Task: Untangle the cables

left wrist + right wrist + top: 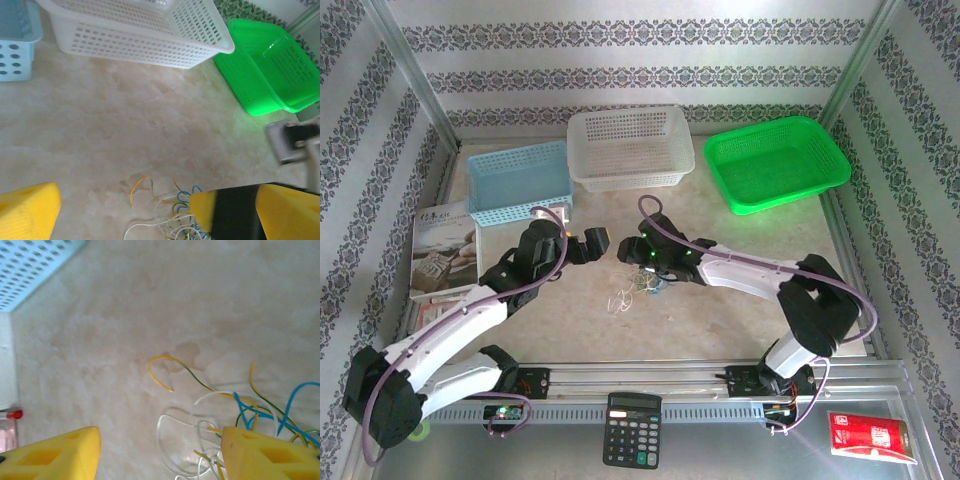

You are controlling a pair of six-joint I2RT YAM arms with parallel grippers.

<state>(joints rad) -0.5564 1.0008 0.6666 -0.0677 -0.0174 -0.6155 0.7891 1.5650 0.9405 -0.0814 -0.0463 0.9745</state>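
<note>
The cables (638,290) lie as a loose tangle of thin blue, yellow-green and white wire loops on the table's middle. My left gripper (588,244) hovers just behind and left of them, open and holding nothing; in the left wrist view the cables (164,200) sit low between its yellow fingers (27,212). My right gripper (632,251) hangs over the tangle's far side. In the right wrist view its jaws (160,452) stand open, white loops of the cables (210,394) lie between them, and its right finger (265,455) covers part of the bundle.
Along the back stand a blue basket (518,183), a white basket (630,150) and a green basket (775,163). A booklet (442,250) lies at the left. A calculator (632,430) and a red packet (870,435) rest by the near rail.
</note>
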